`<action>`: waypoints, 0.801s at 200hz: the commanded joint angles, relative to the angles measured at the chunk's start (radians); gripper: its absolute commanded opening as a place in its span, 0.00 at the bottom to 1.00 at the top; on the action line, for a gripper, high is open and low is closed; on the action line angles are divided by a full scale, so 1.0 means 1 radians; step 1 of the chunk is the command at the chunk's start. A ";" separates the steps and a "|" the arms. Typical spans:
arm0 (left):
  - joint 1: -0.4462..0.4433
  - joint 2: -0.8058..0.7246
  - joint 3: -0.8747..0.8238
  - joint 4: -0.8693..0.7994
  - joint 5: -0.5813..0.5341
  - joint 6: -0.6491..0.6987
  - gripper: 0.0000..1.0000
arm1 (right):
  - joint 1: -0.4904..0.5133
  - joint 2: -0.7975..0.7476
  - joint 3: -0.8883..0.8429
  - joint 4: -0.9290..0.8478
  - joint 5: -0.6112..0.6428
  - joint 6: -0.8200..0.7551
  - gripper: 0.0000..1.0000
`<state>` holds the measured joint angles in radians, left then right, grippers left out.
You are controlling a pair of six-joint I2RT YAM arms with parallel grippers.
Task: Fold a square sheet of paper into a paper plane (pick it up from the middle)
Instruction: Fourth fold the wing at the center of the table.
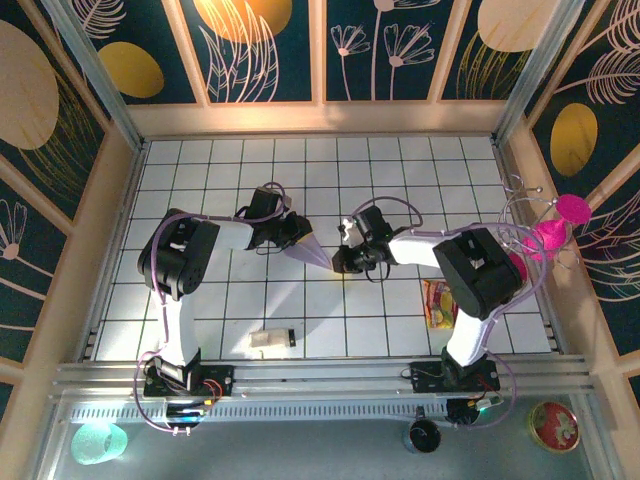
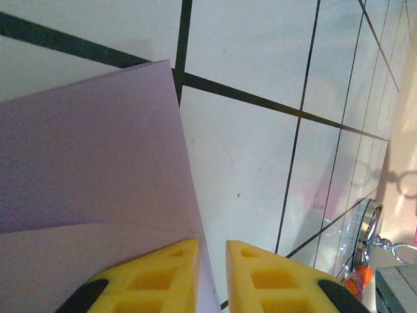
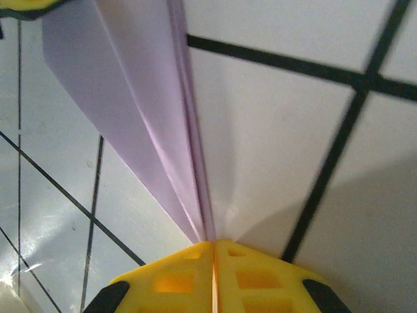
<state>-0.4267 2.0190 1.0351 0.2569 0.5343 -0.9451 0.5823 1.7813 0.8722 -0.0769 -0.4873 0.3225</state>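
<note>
Paper plane (image 1: 310,250), a pale lilac dart, lies over the white gridded surface (image 1: 400,170) between the two pincers, its pointed end toward the right one. The left arm (image 1: 180,255) and right arm (image 1: 475,265) reach inward and hide much of the grid beneath them.

The right pincer (image 3: 214,251) is clenched on the narrow end, its yellow fingertips (image 3: 251,277) pressed together with the folded layers fanning out ahead of them. At the far, wide end sits the left pincer (image 2: 212,261). Its fingertips (image 2: 156,277) stand slightly apart and the paper's edge runs into the gap, but the frame cuts this off, so whether it grips cannot be told.

To the right of the right pincer a red-yellow snack packet (image 1: 438,303) is partly covered by the arm. On the near side of the left pincer, well apart, lies a small white block (image 1: 271,340) with a black end.
</note>
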 commanded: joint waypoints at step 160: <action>0.002 0.024 -0.020 -0.100 -0.036 0.028 0.19 | 0.039 0.124 0.176 0.062 0.004 0.073 0.08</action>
<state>-0.4267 2.0190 1.0351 0.2577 0.5388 -0.9424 0.6159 1.8599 1.0225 -0.0040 -0.4793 0.3927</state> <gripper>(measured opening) 0.187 0.083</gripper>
